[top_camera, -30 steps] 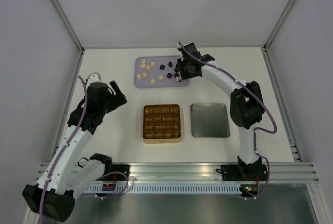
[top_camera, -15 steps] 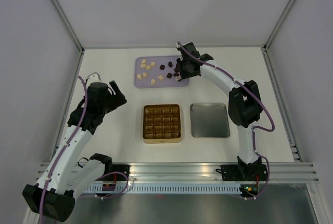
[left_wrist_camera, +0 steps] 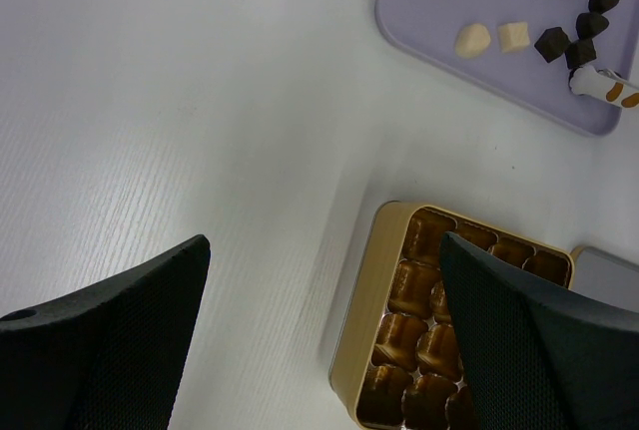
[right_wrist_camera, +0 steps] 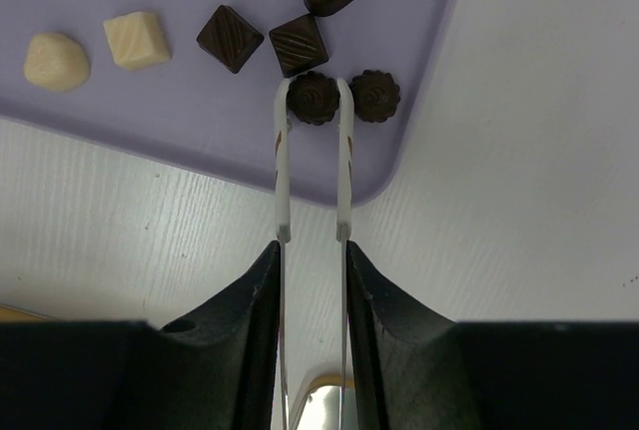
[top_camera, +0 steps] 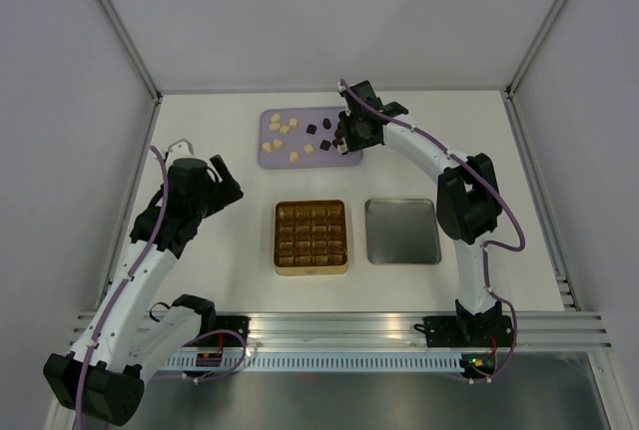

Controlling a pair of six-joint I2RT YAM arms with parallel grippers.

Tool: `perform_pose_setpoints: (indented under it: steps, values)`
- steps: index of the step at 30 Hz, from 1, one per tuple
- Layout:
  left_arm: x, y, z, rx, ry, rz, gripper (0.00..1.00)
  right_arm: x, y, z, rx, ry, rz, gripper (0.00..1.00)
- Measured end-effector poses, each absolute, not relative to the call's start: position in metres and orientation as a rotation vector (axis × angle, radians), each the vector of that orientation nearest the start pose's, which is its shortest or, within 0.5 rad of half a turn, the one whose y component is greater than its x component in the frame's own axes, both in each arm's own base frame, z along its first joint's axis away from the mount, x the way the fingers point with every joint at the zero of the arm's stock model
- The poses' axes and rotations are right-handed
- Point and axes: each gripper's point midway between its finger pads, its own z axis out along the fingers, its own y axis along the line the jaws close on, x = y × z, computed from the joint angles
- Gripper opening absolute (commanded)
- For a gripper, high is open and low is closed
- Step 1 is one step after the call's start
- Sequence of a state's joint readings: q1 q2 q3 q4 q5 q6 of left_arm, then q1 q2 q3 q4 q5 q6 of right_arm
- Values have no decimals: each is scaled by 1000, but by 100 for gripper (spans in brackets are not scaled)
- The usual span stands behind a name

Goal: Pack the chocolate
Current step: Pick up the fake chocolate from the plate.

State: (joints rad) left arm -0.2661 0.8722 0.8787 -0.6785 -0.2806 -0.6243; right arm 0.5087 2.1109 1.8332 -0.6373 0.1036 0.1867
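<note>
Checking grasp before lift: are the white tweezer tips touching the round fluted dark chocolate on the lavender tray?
Touching. Right wrist view: the white tweezers press both sides of the round fluted dark chocolate, no gap visible.

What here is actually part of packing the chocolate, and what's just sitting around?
In use: chocolate on the lilac tray; tweezers in the right gripper, tips around a dark piece; gold tin.
Sitting idle: silver lid; open left gripper.

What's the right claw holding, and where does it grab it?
The right claw holds the tweezers by their back end; their tips sit either side of a round dark chocolate on the purple tray.
</note>
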Motion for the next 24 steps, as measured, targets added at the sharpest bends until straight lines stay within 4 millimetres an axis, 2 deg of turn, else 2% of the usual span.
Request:
perform_pose_setpoints:
  steps: [11, 24]
  values:
    - [266, -46, 195, -543, 2152, -177, 100, 463, 246, 108, -358, 2466, 166, 21]
    - [266, -46, 195, -543, 2152, -177, 100, 445, 239, 124, -359, 2447, 180, 18]
